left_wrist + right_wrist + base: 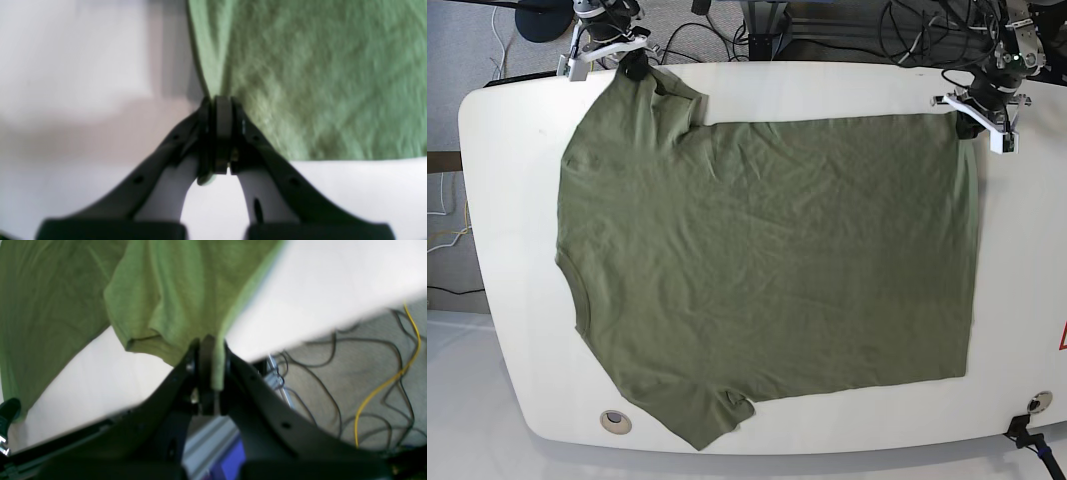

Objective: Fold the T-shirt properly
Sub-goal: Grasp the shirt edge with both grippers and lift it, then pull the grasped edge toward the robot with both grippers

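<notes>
Cloth is spread flat over the white rounded table [1017,300]: a plain olive-green short-sleeved cotton T-shirt [767,270], long axis running left–right in the base view, ribbed neck at centre-left of the frame, hem down the right side, one sleeve at upper left, the other at lower centre-left.

Both far (upper) corners are held. In the base view the right gripper [635,68] sits at upper left of the frame, on the sleeve/shoulder edge; the left gripper [972,125] sits at upper right, on the hem corner.

Left wrist view: black jaws of the left gripper [220,100] are pressed together, w/ a thin fold of green fabric [317,76] pinched between them, a scrap showing below the pads; the rest of the shirt fans out to the upper right of that frame.

Right wrist view: the right gripper [208,340] is likewise clamped, a strip of the T-shirt [160,290] caught between the pads; the cloth runs off to the upper left, and loose black and yellow cables [383,383] are seen on the floor at right, beyond the table edge.

Relation that matters, as judged: the whole body of the shirt lies toward the bottom of the base frame from both claws, approx. square to the line joining them. A fold would prob. be made by carrying the held edge down-frame across the body, both arms kept level so the edge stays parallel to the long axis.
</notes>
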You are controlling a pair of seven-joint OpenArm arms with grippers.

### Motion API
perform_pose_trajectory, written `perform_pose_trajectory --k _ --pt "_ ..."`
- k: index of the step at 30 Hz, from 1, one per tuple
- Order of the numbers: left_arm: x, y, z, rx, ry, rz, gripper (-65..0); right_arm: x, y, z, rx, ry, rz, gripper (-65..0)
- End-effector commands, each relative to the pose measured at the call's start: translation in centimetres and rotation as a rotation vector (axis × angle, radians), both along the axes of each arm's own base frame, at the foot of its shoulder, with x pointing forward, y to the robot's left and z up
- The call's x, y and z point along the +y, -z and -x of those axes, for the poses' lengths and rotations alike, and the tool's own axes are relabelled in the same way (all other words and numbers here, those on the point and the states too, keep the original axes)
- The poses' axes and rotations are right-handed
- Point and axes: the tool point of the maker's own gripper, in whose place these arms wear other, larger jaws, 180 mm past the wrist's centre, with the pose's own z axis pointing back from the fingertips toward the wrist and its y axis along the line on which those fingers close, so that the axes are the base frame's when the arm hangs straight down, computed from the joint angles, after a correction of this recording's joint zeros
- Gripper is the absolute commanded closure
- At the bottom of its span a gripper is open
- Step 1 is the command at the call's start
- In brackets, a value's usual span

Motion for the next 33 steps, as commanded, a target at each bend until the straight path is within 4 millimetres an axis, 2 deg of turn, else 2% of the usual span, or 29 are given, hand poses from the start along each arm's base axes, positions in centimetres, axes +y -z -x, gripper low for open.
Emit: perform_pose_trajectory --k 1,6,9,11,13,20,25,30,33 --pt "0.5 -0.7 1.2 0.005 0.017 -0.026 0.0 -0.3 -1.1 0.3 -0.025 0.001 0.015 0.0" --pt "0.5 -0.5 5.3 0.088 0.047 -0.051 0.0 -0.6 -1.6 3.4 -0.007 0.029 0.036 0.0" --pt "0.0 -0.8 6.4 0.106 0.068 -0.055 0.0 0.4 -2.4 3.4 -0.053 -0.024 0.009 0.0" --pt "-0.4 -1.4 5.9 0.085 0.081 -0.056 0.0 0.7 -2.8 2.9 -0.081 -0.045 -0.001 0.0" --pt "-0.8 -2.2 4.9 0.053 0.092 -0.060 0.0 1.2 -3.4 1.6 -0.130 -0.068 -0.012 0.0" --pt "-1.5 -6.1 -2.2 -0.153 0.095 -0.065 0.0 2.0 -5.8 -3.9 -0.321 -0.137 -0.023 0.0" --pt "-1.4 -8.4 -6.0 -0.261 0.086 -0.068 0.0 1.8 -7.6 -8.0 -0.438 -0.182 0.003 0.0" --pt "-1.3 -10.2 -8.4 -0.331 0.079 -0.072 0.0 1.6 -9.3 -12.1 -0.509 -0.235 0.031 0.0" --pt "-1.0 -9.6 -9.3 -0.290 0.067 -0.060 0.0 1.8 -9.6 -14.1 -0.525 -0.258 0.034 0.0"
